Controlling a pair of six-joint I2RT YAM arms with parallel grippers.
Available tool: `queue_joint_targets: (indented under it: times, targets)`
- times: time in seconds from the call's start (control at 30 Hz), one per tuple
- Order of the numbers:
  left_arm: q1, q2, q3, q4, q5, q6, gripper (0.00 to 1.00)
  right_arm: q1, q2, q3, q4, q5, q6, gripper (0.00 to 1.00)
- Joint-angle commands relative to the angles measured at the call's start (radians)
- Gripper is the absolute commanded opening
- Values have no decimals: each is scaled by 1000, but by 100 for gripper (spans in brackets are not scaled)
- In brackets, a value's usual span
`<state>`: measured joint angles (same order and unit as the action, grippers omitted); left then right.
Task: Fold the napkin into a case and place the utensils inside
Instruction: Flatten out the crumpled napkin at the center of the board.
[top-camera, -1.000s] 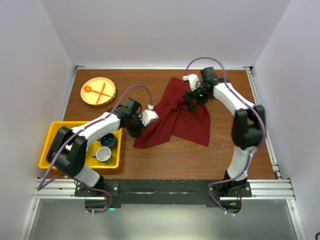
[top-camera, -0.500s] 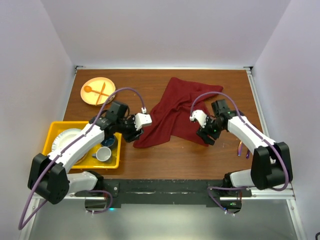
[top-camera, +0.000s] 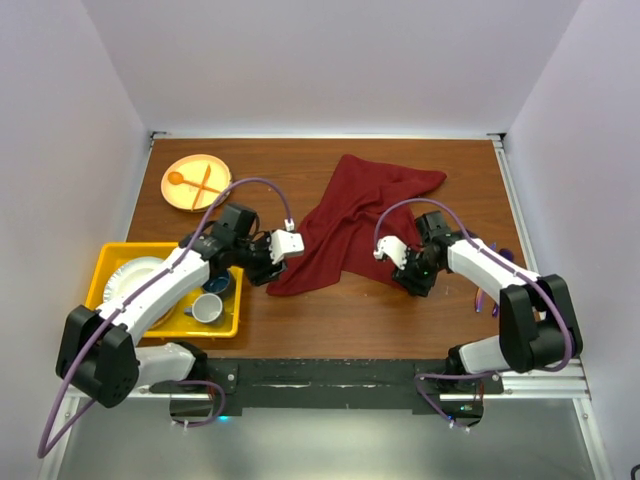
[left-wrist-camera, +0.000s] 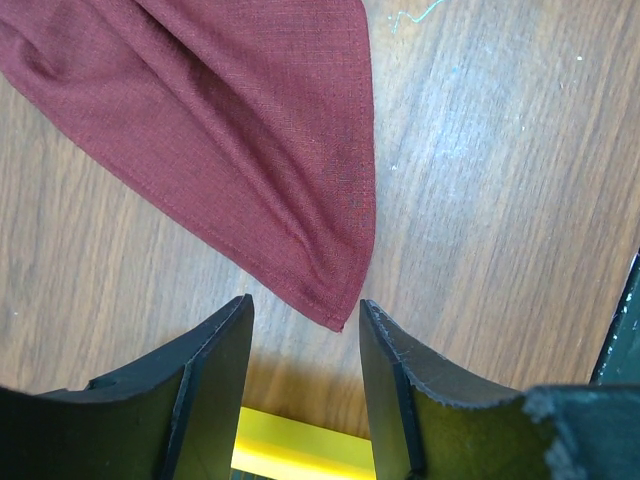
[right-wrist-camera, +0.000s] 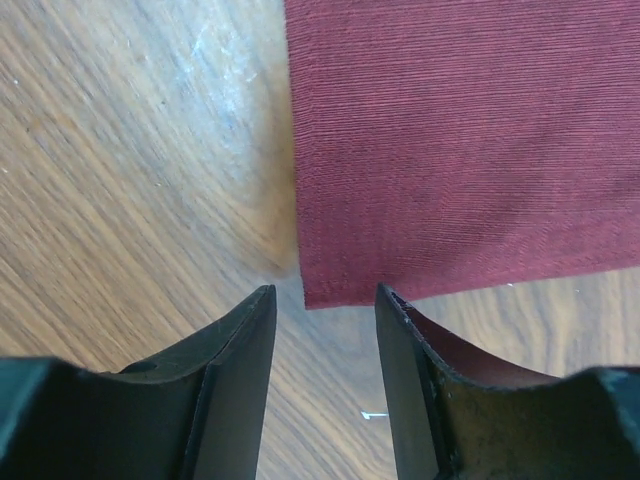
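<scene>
the wooden table (top-camera: 330, 320) takes up most of what i can see. on it, the napkin (top-camera: 360, 215) is the biggest thing: a dark red cloth spread loose and rumpled across the middle, wide toward the far right and narrowing to a point at the near left. it is not folded into any packet.

to the near left sits a yellow tray (top-camera: 125, 247) with a white plate (top-camera: 135, 275), a blue mug (top-camera: 215, 282) and a white cup (top-camera: 207, 307) in it. at the far left is an orange plate (top-camera: 215, 170) carrying an orange spoon (top-camera: 178, 180) and fork (top-camera: 205, 182).

the utensils (top-camera: 481, 298) look like slim purple pieces lying on the bare wood near the right edge, apart from the cloth and partly hidden by the right arm.

the left gripper (left-wrist-camera: 305, 305) is low over the table at the napkin's near-left point, jaws spread, with the tip of that corner lying in the gap, touching neither finger. the right gripper (right-wrist-camera: 322, 295) is at the napkin's near-right corner, jaws also parted, and the corner's hem lies just ahead of the gap. neither one is gripping anything.
</scene>
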<state>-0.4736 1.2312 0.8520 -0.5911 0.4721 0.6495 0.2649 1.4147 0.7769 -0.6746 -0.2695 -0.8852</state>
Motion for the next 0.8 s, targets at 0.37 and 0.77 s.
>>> queue_joint_targets:
  times: [0.37, 0.77]
  targets:
    - [-25, -30, -137, 13, 24, 315, 53, 27, -78, -16, 41, 98, 32, 0]
    - [-111, -53, -323, 192, -139, 653, 46, 27, -204, 35, -20, 96, 120, 0]
